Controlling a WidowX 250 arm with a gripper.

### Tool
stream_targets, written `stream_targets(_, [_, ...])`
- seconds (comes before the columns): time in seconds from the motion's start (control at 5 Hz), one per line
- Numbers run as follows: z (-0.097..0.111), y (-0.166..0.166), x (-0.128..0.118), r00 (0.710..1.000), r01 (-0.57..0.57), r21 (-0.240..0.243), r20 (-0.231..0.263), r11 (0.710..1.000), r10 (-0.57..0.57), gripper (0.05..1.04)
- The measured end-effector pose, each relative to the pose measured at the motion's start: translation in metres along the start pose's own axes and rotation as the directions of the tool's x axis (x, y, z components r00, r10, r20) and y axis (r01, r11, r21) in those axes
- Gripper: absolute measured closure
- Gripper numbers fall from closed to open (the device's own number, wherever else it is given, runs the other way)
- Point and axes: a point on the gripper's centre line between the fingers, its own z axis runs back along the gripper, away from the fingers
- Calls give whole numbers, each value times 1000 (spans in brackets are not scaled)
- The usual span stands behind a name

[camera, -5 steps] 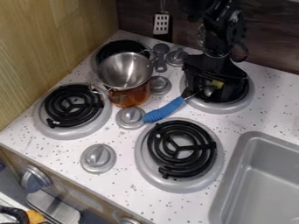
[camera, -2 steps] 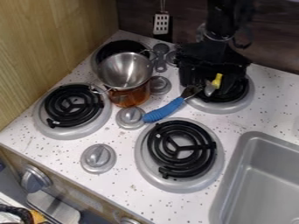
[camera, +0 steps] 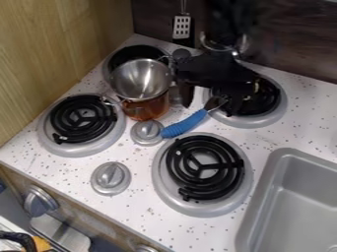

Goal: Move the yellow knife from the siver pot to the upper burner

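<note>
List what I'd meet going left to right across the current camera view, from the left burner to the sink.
Left burner → silver pot → blue-handled utensil → upper-right burner → sink

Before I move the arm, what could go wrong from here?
One of the gripper's open fingers hangs near the silver pot, so a swing that way might knock it. The head of the blue-handled tool lies right by the fingers; closing or lowering could catch it. A small yellowish patch may be the knife, but I cannot tell, so moving could drag it.
</note>
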Motion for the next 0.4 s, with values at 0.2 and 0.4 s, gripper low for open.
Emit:
stream_targets(0.2, [5, 16, -5, 1000, 0, 2, 6, 1000, 0, 83])
stream_targets(0.4, [10, 42, -11, 999, -20, 12, -47, 1000, 21, 83])
